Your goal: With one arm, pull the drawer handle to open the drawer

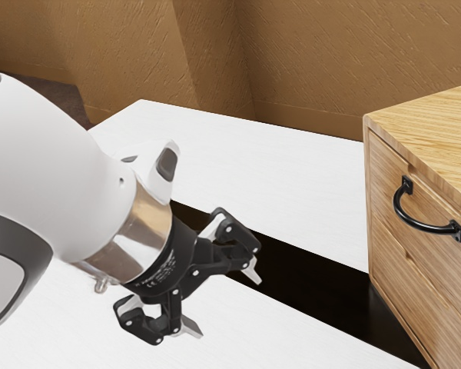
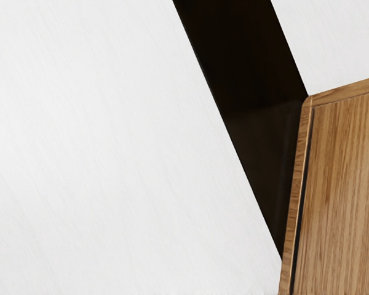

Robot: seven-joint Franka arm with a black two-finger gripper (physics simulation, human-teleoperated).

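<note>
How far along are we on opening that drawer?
Done: nothing yet. The drawer front looks flush in the wooden cabinet.
In hand: the approach. The tool is open above the white table, well short of the black handle and touching nothing.
Left: reach the handle, close on it and pull the drawer out.

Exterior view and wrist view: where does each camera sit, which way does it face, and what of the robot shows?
Exterior view: beside the arm, looking across the white table toward the wooden cabinet and its drawer handle; shows the arm and the gripper, fingers open and empty.
Wrist view: on the hand, facing the table, the dark gap and an edge of the cabinet.
Shared: table, dark gap, cabinet.
</note>
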